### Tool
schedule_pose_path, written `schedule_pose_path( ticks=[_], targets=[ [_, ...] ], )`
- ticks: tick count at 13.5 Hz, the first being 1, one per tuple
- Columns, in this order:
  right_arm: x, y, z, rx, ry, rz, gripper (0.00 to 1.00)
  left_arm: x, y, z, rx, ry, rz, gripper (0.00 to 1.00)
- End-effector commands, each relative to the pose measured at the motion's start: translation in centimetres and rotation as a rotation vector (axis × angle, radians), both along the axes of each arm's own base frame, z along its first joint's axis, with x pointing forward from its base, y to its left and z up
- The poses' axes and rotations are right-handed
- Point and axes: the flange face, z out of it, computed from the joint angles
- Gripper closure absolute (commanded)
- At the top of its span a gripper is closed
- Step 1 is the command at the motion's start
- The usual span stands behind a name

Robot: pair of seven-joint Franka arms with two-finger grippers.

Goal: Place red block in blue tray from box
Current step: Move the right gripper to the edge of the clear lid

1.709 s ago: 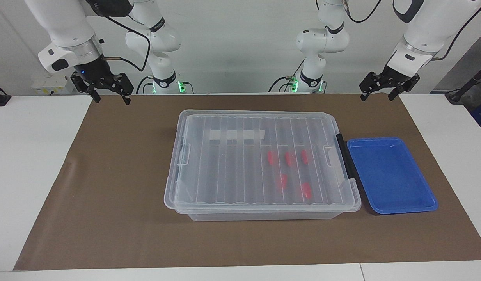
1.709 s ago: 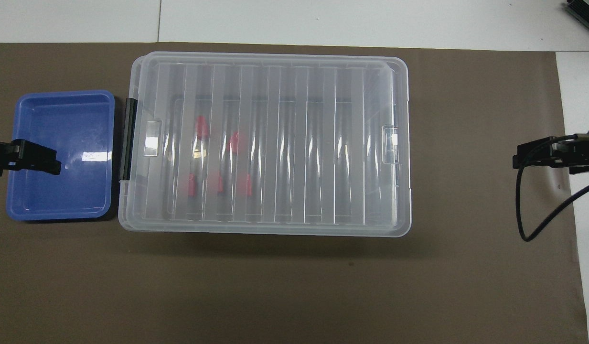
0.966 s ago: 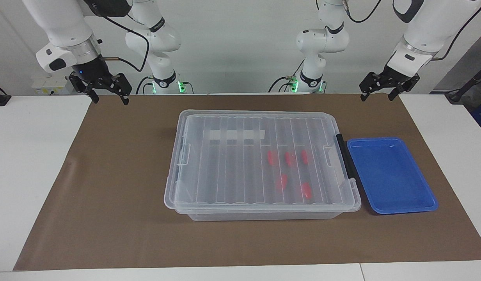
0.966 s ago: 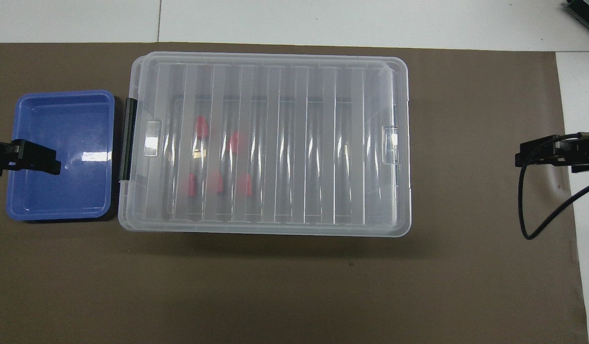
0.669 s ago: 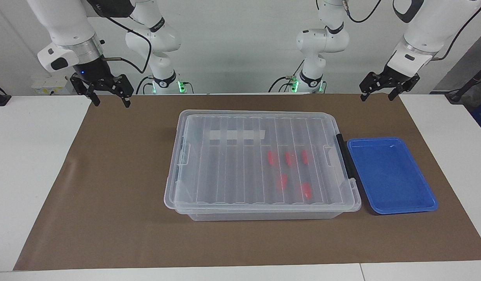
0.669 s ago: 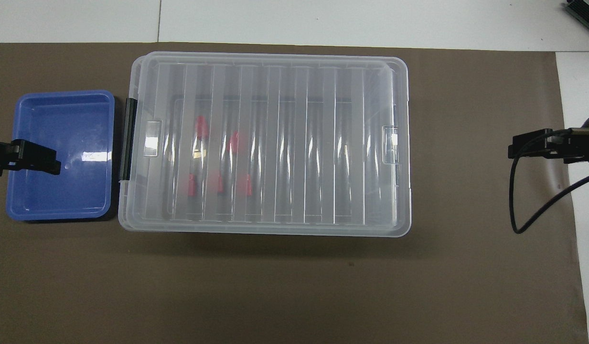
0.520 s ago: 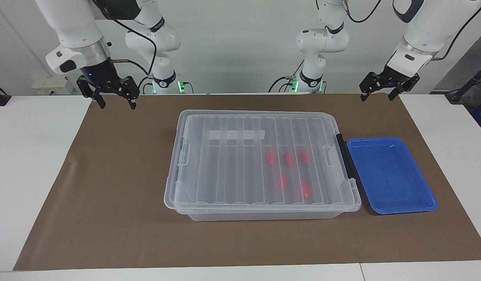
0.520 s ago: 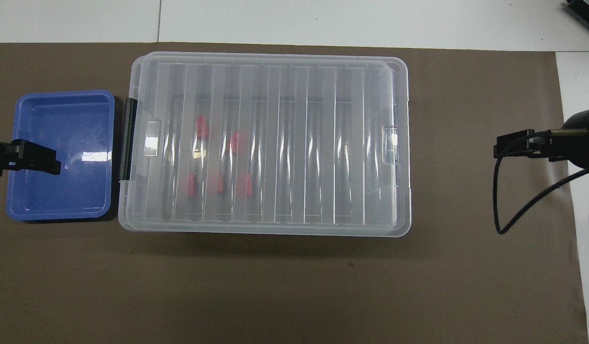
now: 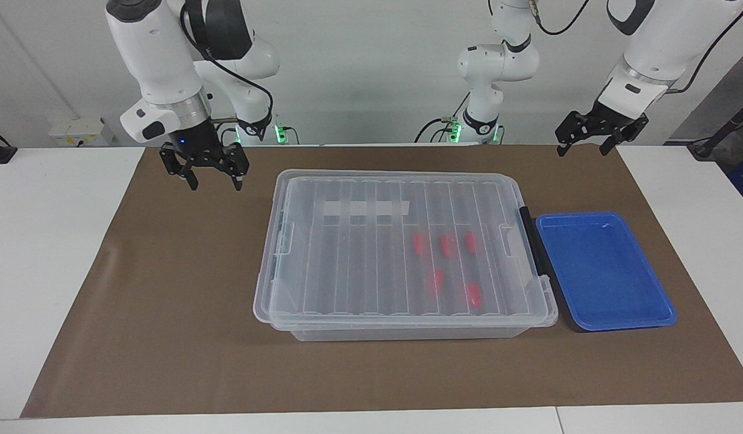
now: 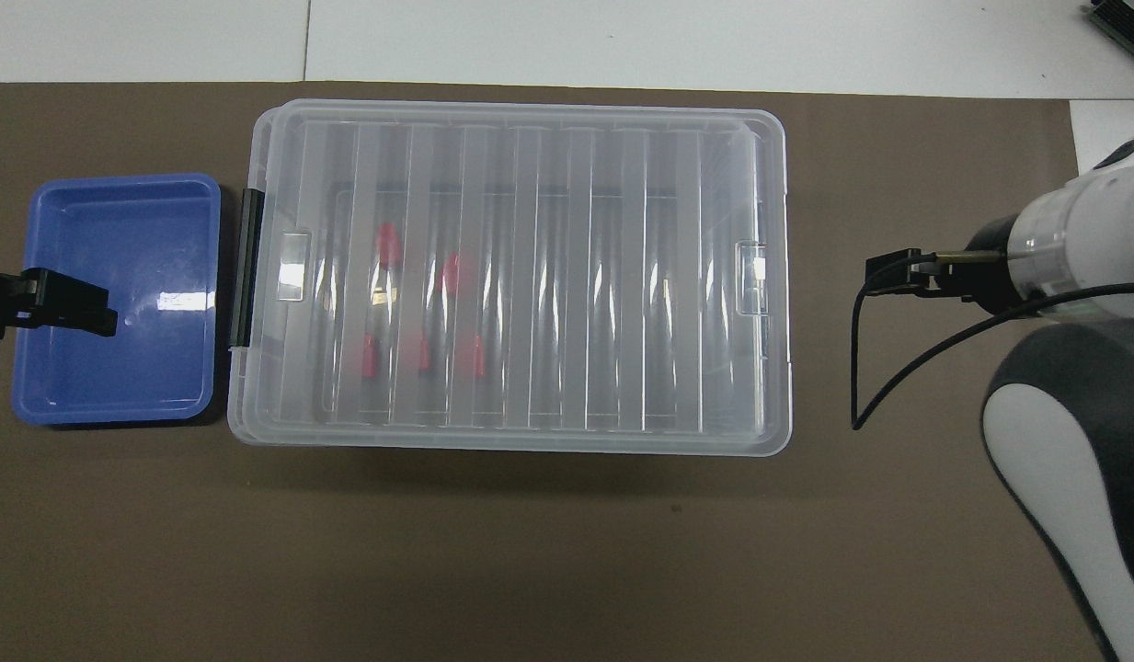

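The clear box [image 9: 359, 253] sits mid-table with its ribbed lid on; it also shows in the overhead view [image 10: 622, 276]. Several red blocks [image 9: 447, 244] lie inside it, at the end next to the blue tray; they show through the lid from overhead [image 10: 388, 246]. The blue tray [image 9: 600, 271] lies empty beside the box's black handle [image 9: 531, 241], toward the left arm's end. My right gripper [image 9: 214, 184] is open and empty over the mat beside the box's other end. My left gripper [image 9: 582, 149] is open and empty, raised; from overhead it [image 10: 102, 317] covers the tray [image 10: 116, 377].
A brown mat [image 9: 166, 313] covers the table under everything. A white strip [image 9: 366, 208] of reflected light lies on the lid. A black cable [image 10: 898, 368] loops from the right wrist [image 10: 1072, 244].
My right arm has swung in from the table's end toward the box and come lower. The left arm, box, blocks and tray have not moved.
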Motion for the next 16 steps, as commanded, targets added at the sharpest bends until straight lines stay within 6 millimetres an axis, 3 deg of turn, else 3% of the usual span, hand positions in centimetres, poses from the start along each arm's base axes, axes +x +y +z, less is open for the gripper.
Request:
schedule_pose_path(
  ticks=[1,5,9,16],
  targets=[
    [0.2,1.4,-2.8,0.012,-0.002,-0.016,0.05,-0.8,0.2,0.1,0.018,0.006,0.005,0.00],
    [0.8,3.8,-6.1,0.017,0.020,-0.025,0.05,-0.8,0.2,0.1,0.018,0.006,0.005,0.00],
    [1.9,5.4,-8.1,0.024,0.005,-0.018,0.05,-0.8,0.2,0.1,0.018,0.006,0.005,0.00],
    [2.2,4.8,-9.5,0.019,0.028,-0.021,0.05,-0.8,0.1,0.1,0.018,0.006,0.003,0.00]
  ],
)
